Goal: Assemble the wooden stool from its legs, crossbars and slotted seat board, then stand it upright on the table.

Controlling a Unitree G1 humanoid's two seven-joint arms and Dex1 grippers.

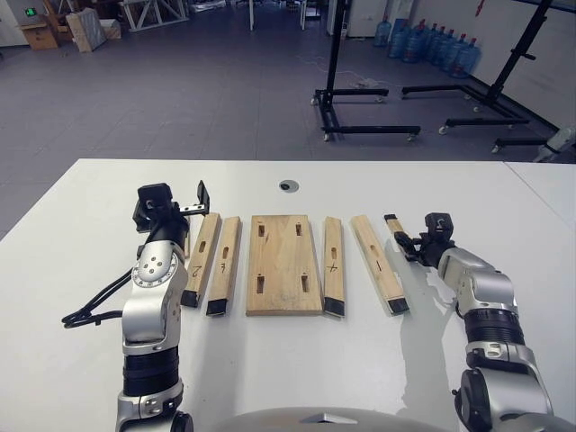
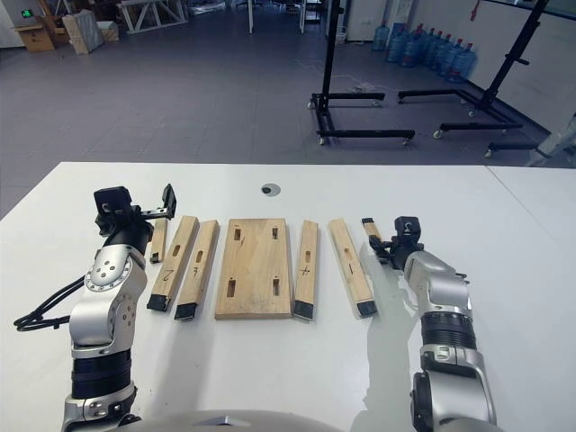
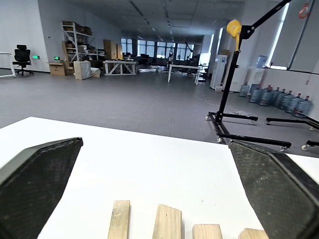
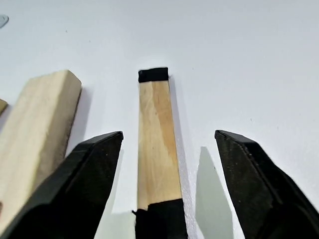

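The only writing I can read from here is pen marks on the wood. There is a "2" on the outer left leg (image 1: 200, 261), a plus-like cross on the inner right leg (image 1: 334, 266) and a short dash on the outer right leg (image 1: 378, 263). The mark on the inner left leg (image 1: 224, 265) looks like a "3".

The right gripper (image 4: 168, 133) has its fingers (image 4: 84, 174) partly closed, one on each side of a short crossbar (image 4: 155, 119) with black ends. A gap shows on both sides and neither pad touches the wood. The outer right leg lies just beside the crossbar, at its 9 o'clock. The left gripper (image 3: 155, 144) is fully open and holds nothing. Between its pads (image 3: 35, 184) the far ends of the left-hand pieces show, lying on the white table (image 1: 90, 225).

All the parts lie flat in a row, apart from one another. The slotted seat board (image 1: 283, 263) is in the middle with four slots facing up. Two legs lie at its 9 o'clock and two at its 3 o'clock, each running from 12 to 6. The crossbar is farthest out at 3 o'clock. Another short piece (image 2: 158, 241) lies farthest out at 9 o'clock, partly under the left arm. A small round hole (image 1: 288, 185) sits in the table at the board's 12 o'clock. Beyond the table, toward 1 o'clock, are black wheeled stands (image 1: 360, 99) and a cluster of blue water bottles (image 1: 432, 40).
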